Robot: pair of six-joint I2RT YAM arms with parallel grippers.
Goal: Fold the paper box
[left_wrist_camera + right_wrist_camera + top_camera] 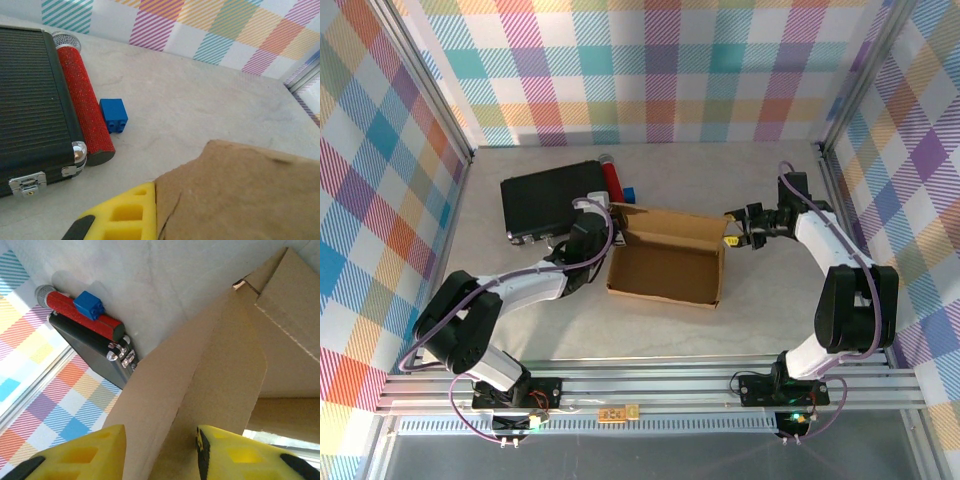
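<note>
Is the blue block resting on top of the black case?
No, the blue block sits on the table beside the red cylinder, on the side away from the black case.

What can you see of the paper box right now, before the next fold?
The paper box is plain brown cardboard, a shallow rectangular tray lying open side up in the middle of the table. Its floor and low walls are formed, and its far panel stands up, not folded over. The left gripper is shut on the left end of its far panel; a flap at its right end stands between the right gripper's open fingers. Nothing lies inside.
</note>
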